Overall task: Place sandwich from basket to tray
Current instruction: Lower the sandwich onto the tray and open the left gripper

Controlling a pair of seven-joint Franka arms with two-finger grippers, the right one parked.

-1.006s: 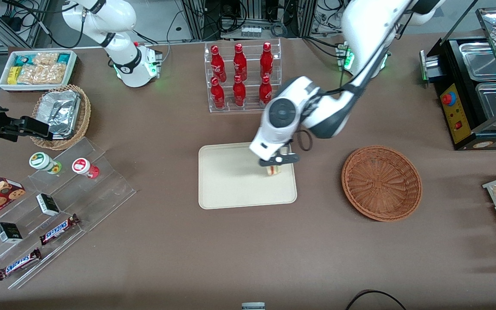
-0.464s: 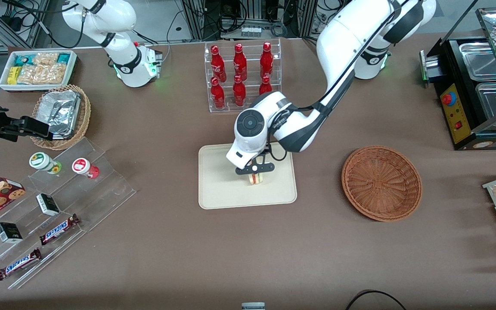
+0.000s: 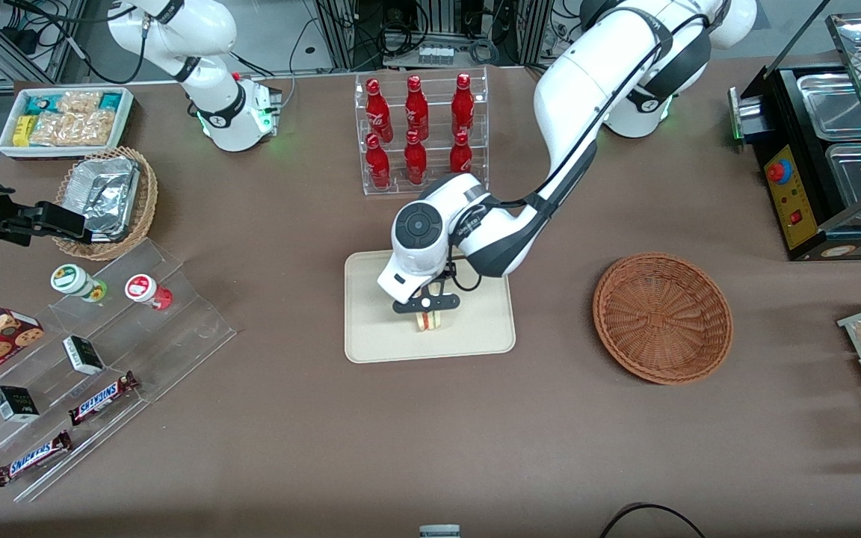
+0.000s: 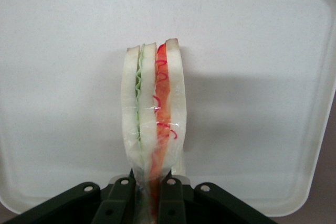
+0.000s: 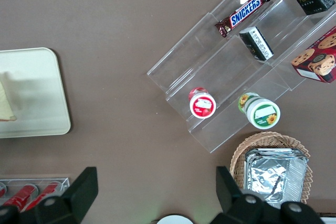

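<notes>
Left wrist view shows the sandwich [image 4: 152, 124] pinched at its narrow end between the gripper's [image 4: 149, 200] fingers [image 4: 121, 203], which are clamped on it through a clear wrap. It hangs over the tray [image 4: 262, 51], cut edge showing green and red filling; whether it touches the tray I cannot tell. In the front view the gripper [image 3: 426, 305] holds the sandwich [image 3: 428, 321] above the tray's [image 3: 371, 336] middle, well apart from the emptied basket [image 3: 662, 317] on the tabletop [image 3: 430, 441]. The wedge looks light and soft: bread will squash under a hard squeeze, and the film seems slippery. A gentle hold across the flat bread faces suits it best.
</notes>
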